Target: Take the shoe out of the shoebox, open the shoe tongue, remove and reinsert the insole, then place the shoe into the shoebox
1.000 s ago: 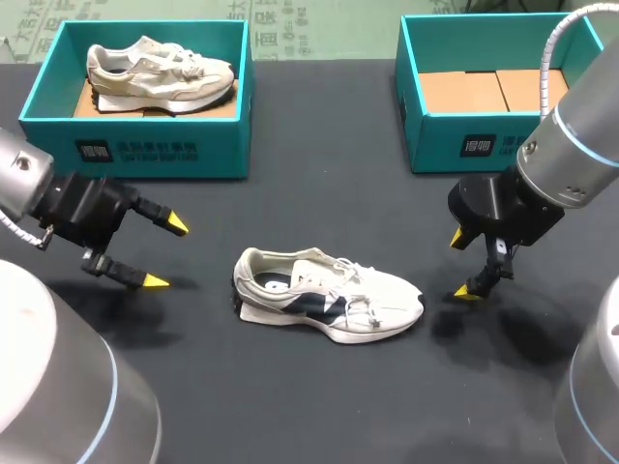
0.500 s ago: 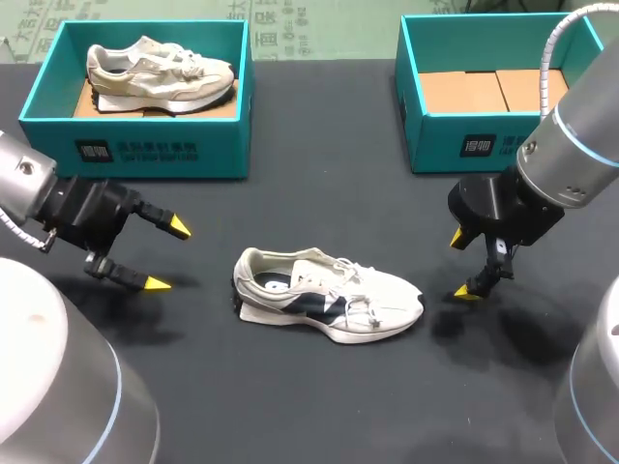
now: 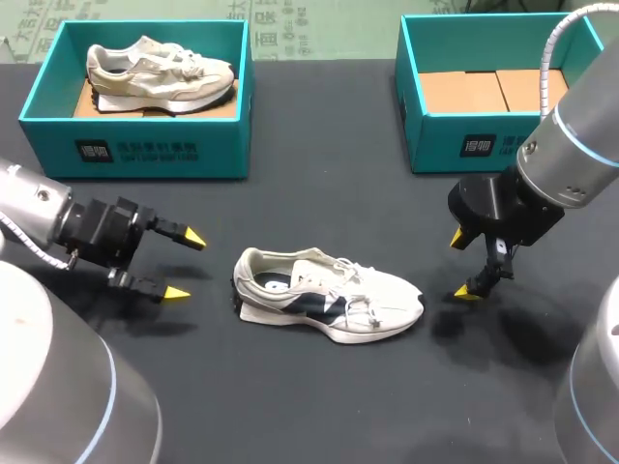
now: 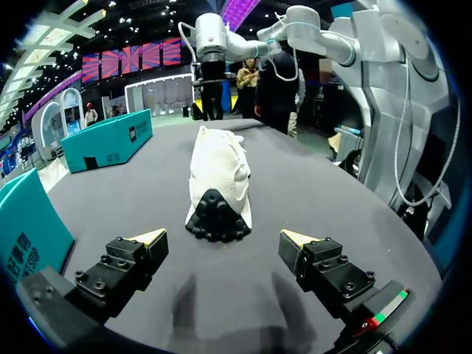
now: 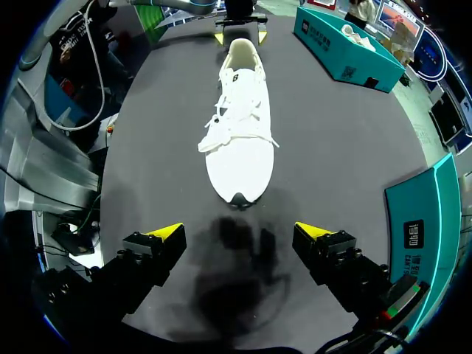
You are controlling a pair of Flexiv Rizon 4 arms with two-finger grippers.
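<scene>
A white sneaker (image 3: 327, 293) with dark side markings lies on its sole in the middle of the black table, heel to the left, toe to the right. My left gripper (image 3: 184, 264) is open just left of the heel; in the left wrist view the heel (image 4: 217, 221) sits ahead of the gripper (image 4: 225, 237), a short gap away. My right gripper (image 3: 461, 263) is open just right of the toe; the toe (image 5: 240, 177) lies ahead of the gripper (image 5: 240, 231) in the right wrist view. The empty teal shoebox (image 3: 488, 145) stands at the back right.
A second teal shoebox (image 3: 135, 150) at the back left holds a beige sneaker (image 3: 160, 72). In the right wrist view my left gripper (image 5: 240, 31) shows beyond the shoe's heel. Bare black tabletop (image 3: 319, 406) stretches in front of the shoe.
My left gripper has moved right and slightly down, closer to the shoe's heel. The right arm and the shoe have stayed still.
</scene>
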